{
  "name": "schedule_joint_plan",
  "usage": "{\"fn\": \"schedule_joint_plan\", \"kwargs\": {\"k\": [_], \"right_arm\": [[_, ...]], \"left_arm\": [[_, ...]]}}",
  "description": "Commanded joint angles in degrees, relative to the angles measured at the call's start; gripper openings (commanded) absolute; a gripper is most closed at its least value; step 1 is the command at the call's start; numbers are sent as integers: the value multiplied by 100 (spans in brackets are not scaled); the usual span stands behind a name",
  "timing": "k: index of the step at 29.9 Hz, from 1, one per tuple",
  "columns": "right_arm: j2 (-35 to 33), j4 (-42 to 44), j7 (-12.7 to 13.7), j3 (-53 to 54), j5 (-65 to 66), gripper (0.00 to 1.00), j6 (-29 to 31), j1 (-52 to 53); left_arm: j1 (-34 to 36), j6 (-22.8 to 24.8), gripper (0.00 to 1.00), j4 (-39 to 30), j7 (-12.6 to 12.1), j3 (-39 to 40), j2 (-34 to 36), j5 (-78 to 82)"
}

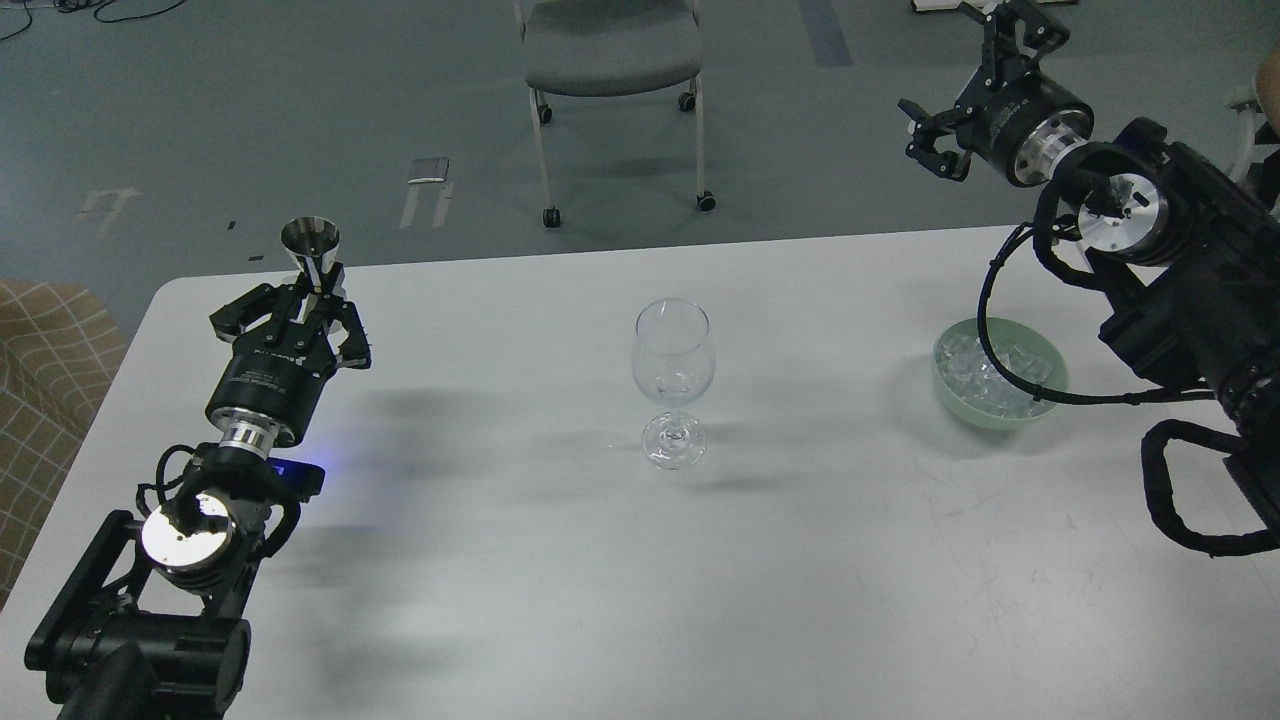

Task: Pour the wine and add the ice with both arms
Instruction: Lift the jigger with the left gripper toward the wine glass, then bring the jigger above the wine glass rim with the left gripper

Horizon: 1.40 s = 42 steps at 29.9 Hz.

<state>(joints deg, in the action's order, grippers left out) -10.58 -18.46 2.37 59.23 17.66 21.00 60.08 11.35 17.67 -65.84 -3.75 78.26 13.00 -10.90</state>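
Observation:
A clear stemmed wine glass stands upright and empty at the table's middle. My left gripper is shut on a small steel conical measuring cup, holding it upright above the table's far left, well left of the glass. The ice, many small clear cubes, lies in a pale green bowl at the right. My right gripper is open and empty, raised high beyond the table's far edge, above and behind the bowl. A black cable of the right arm loops across the bowl.
The white table carries only the glass and the bowl. A grey wheeled chair stands on the floor behind the table. A beige checked seat is at the left edge.

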Motion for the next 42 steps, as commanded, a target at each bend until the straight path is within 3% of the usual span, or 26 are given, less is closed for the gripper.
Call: {"fn": "schedule_joint_plan", "kwargs": {"k": [1, 16, 21, 26, 42], "right_arm": [[-58, -9, 0, 1, -8, 100, 0, -5], [-181, -26, 0, 1, -17, 100, 0, -32], [-190, -17, 0, 1, -17, 100, 0, -58], [-190, -26, 0, 10, -17, 100, 18, -155], [-278, -35, 0, 19, -26, 100, 27, -225]], "left_arm": [[69, 0, 0, -51, -2, -170, -26, 0], [807, -106, 0, -7, -46, -1058, -114, -9], [790, -114, 0, -130, -99, -1076, -114, 0], [711, -360, 0, -683, -301, -1119, -88, 0], [710, -493, 0, -1150, -380, -1867, 97, 255]]}}
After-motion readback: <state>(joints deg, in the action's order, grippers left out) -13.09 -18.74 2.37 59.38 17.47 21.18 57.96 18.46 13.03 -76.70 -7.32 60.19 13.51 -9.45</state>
